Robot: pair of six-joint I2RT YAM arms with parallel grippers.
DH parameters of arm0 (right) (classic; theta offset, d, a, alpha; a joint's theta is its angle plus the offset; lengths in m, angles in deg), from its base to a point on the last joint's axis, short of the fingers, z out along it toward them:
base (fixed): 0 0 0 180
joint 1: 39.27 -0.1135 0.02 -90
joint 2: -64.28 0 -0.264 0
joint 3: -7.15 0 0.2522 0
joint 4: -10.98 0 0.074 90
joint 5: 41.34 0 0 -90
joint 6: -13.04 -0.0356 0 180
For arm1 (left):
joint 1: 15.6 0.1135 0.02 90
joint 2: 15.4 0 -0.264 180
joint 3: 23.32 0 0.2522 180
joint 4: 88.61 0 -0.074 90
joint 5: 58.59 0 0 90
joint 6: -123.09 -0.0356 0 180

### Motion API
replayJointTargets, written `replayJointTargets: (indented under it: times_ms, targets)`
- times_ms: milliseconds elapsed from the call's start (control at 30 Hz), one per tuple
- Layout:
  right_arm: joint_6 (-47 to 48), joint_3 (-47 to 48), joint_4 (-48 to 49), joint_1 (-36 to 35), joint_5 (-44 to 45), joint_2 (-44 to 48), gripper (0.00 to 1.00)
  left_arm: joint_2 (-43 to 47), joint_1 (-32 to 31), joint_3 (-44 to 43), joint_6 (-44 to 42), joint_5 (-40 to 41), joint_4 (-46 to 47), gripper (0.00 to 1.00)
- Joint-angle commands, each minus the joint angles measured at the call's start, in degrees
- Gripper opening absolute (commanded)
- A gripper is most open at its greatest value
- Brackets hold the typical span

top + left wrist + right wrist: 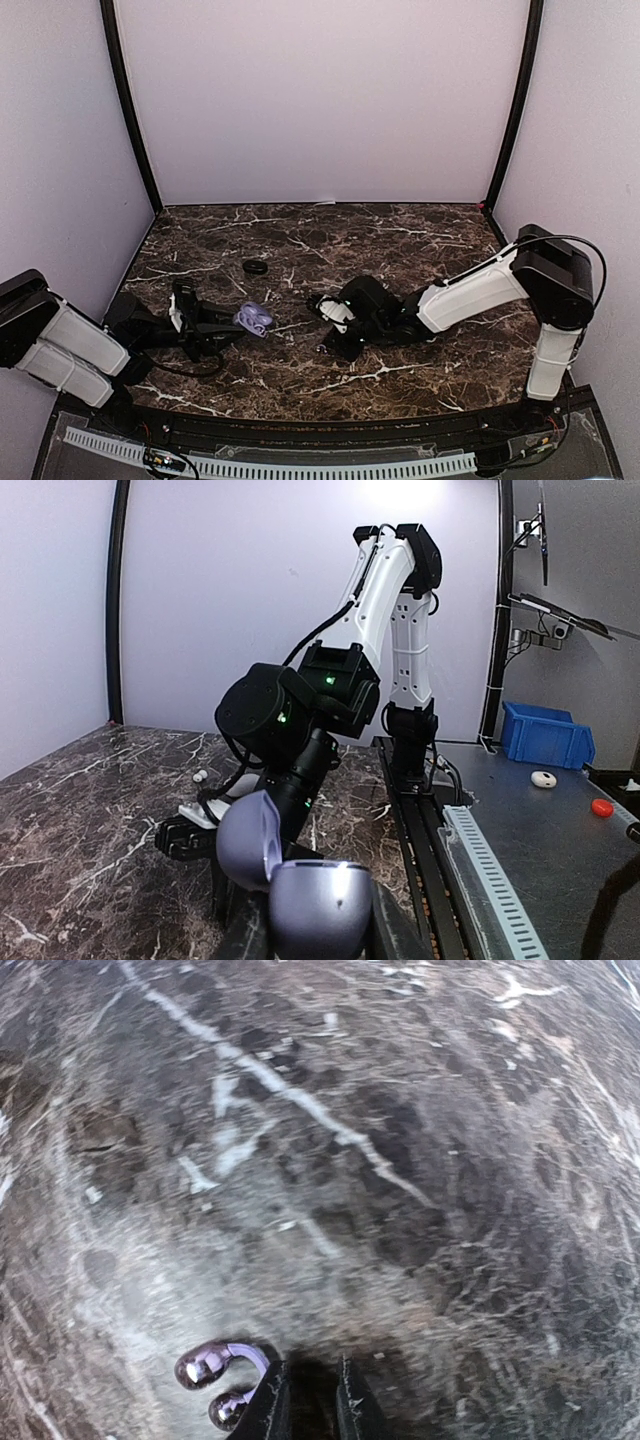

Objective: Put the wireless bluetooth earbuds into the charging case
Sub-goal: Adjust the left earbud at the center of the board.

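Fingers of the left gripper clamp the lavender charging case from both sides; the case is open, its lid tilted up and back toward the left of the wrist view. From above the case shows as a pale oval at the tip of the left arm, well above the marble table and left of centre.

Fingertips of the right gripper stand nearly together with only a narrow dark slot between them, low over the stone; a glossy earbud with a lavender sheen sits just beside the left-hand finger in that blurred view; whether the jaws pinch it or it merely lies against them cannot be told. In the top view this gripper is near the case, a little to its right, the two apart.

Farther out, a small white earbud lies on the marble beyond the right gripper; a black ring rests alone behind the case; the right arm folds up white against the back wall; a blue bin stands off the table.
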Motion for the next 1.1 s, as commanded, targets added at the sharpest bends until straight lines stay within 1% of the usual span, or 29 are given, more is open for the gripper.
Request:
replayJointTargets:
  times_ms: [0, 233, 600, 1067]
  targets:
    - [1.2, -2.3, 1.8, -1.8, -3.8, 2.8, 0.16, 1.6, 0.3, 0.6, -0.6, -0.3, 4.1, 0.19]
    - [-0.5, -3.4, 2.5, -1.5, -1.8, 4.9, 0.14, 2.1, 0.3, 0.6, -0.5, -0.4, 3.9, 0.19]
    - [-1.5, -3.1, 2.5, -1.0, -3.3, 4.7, 0.14, 2.4, 0.3, 0.7, -0.6, -0.3, 3.4, 0.19]
    - [-1.7, -2.0, 2.0, -0.9, -6.0, 2.2, 0.15, 2.4, 0.3, 0.6, -0.8, -0.2, 3.0, 0.19]
